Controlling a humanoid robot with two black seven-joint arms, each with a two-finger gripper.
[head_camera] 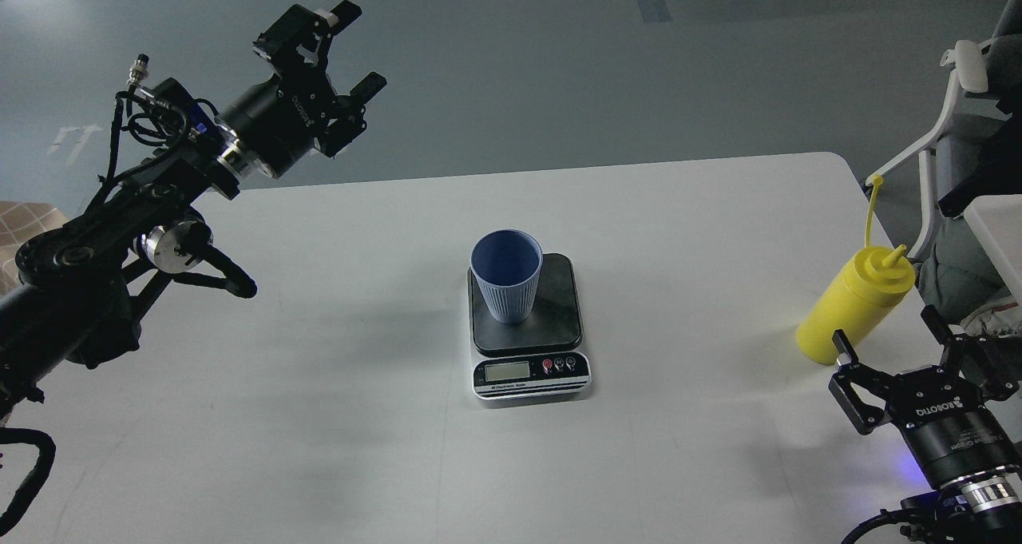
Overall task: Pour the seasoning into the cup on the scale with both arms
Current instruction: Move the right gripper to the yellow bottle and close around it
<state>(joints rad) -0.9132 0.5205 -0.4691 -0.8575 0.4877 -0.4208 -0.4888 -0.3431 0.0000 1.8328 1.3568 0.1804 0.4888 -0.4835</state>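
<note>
The blue ribbed cup stands upright on the left part of the scale's dark plate, at the middle of the white table. The yellow squeeze bottle of seasoning stands upright near the table's right edge, its thin tethered cap sticking up. My right gripper is open and empty just in front of the bottle, not touching it. My left gripper is open and empty, held high above the table's far left.
A white and grey chair stands off the table's right side, behind the bottle. My left arm's elbow and cables hang over the table's left part. Grey floor lies beyond the far edge.
</note>
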